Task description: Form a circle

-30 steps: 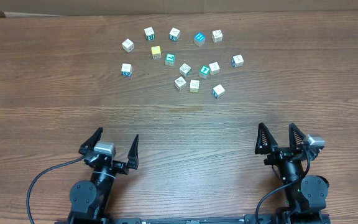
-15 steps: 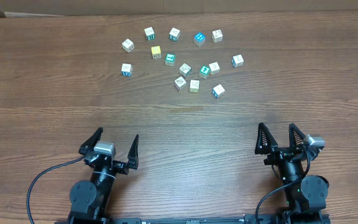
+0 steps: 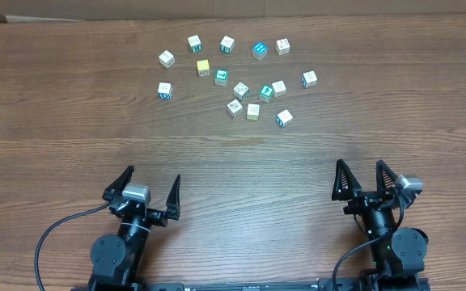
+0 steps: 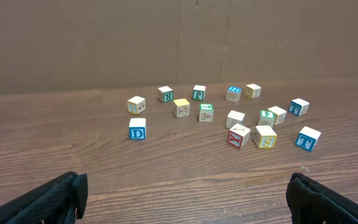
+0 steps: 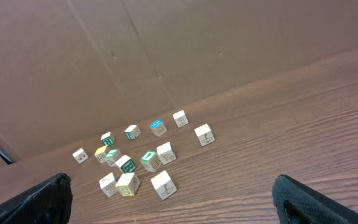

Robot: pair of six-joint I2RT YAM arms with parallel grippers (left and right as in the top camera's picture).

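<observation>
- We see lettered blocks [image 3: 241, 90] scattered loosely on the table [image 3: 71, 105].
- We read a blue D block [image 4: 137, 132] and a T block [image 4: 307, 139].
- Left gripper [image 3: 153, 173] and right gripper [image 3: 359, 162] gape wide, both empty.

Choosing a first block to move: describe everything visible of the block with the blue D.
The D block is a small cube, seemingly painted wood, with a pale top and a blue-framed face bearing a blue D toward the left wrist camera. It sits flat on the wooden table, at the left edge of the scattered group, apart from the other blocks, touching only the table.
</observation>
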